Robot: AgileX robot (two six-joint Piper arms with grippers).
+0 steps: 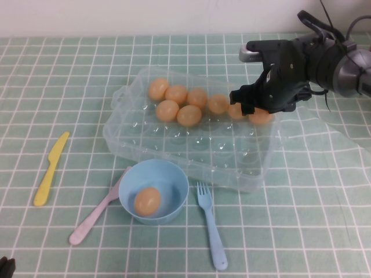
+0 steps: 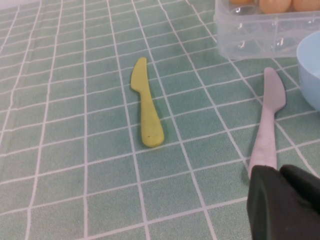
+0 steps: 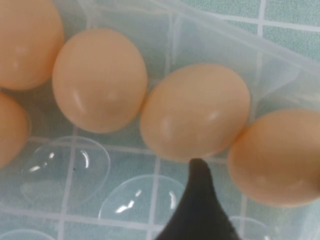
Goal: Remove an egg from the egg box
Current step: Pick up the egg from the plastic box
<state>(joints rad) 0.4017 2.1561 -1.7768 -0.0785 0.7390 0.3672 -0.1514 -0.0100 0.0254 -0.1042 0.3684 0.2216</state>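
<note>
The clear plastic egg box (image 1: 232, 152) lies in the middle of the table with several tan-orange eggs along its far side. My right gripper (image 1: 255, 108) is lowered into the box's far right end, over the last eggs in the row. In the right wrist view one dark finger (image 3: 197, 200) points into the gap between two eggs, and the egg (image 3: 275, 155) beside it lies on the finger's inner side. The other finger is out of view. The jaws stand open. My left gripper (image 2: 280, 172) is shut and empty, low over the table at the near left (image 1: 6, 267).
A light-blue bowl (image 1: 174, 174) holding one egg (image 1: 147, 200) stands in front of the box. A pink knife (image 1: 93, 217) lies to the left of the bowl, a blue fork (image 1: 211, 229) to its right, and a yellow knife (image 1: 51, 169) farther left.
</note>
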